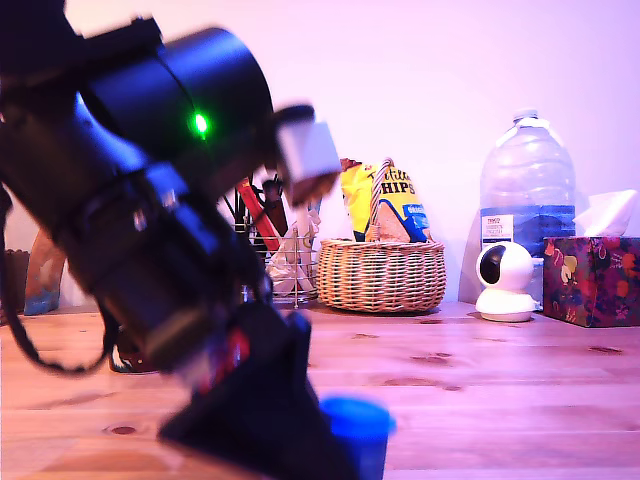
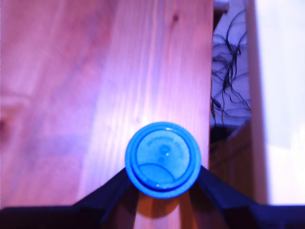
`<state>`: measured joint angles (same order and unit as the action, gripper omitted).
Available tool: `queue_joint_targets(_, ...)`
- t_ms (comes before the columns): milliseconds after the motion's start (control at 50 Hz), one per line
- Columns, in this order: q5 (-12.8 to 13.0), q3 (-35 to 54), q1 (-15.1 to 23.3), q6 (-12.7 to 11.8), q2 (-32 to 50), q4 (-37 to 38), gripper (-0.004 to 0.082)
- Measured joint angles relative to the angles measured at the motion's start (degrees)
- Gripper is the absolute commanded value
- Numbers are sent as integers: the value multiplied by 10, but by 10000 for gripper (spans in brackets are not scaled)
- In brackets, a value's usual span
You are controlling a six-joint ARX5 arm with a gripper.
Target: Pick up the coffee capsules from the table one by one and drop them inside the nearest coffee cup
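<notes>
My pincer (image 2: pixel 163 183) holds the blue capsule (image 2: pixel 163 159).
Both fingers (image 2: pixel 110 191) press its sides, close to the table (image 2: pixel 71 95) edge.

Bright blue on the coffee capsule (image 2: pixel 163 159), a paler curved arc across its round top. Black gripper (image 2: pixel 162 191) fingers either side of it. The desk (image 1: pixel 500 380) glows light brown, grain streaks running along it, dark knots dotted about. The arm (image 1: pixel 130 220) is black and glossy, one green light shining on it, a flash of red lower down. Behind: a tan woven basket (image 1: pixel 381 275), a yellow and blue chip bag (image 1: pixel 397 210), a clear bottle (image 1: pixel 527 190) with a white and blue label, a white camera (image 1: pixel 505 282) with a black face, a dark floral tissue box (image 1: pixel 591 281) in red and yellow. Pale lilac wall (image 1: pixel 450 70).
</notes>
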<state>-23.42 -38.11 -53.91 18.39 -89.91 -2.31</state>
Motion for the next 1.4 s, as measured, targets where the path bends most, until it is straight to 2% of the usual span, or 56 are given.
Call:
queue_joint_targets(120,0,0,1,-7,49,-1,245)
queue_joint_targets(140,0,0,2,-16,57,-1,245)
queue_joint_targets(320,0,0,24,-30,102,-9,245)
queue_joint_targets(560,46,0,69,-35,148,-64,246)
queue_joint_targets(600,49,0,80,-35,155,-72,246)
queue_joint_targets(620,63,0,84,-35,157,-77,246)
queue_joint_targets(780,101,0,129,-35,179,-103,246)
queue_joint_targets(1140,147,0,244,-35,231,-129,246)
queue_joint_targets(1280,175,0,291,-35,233,-129,246)
queue_joint_targets(1400,179,0,323,-35,235,-125,246)
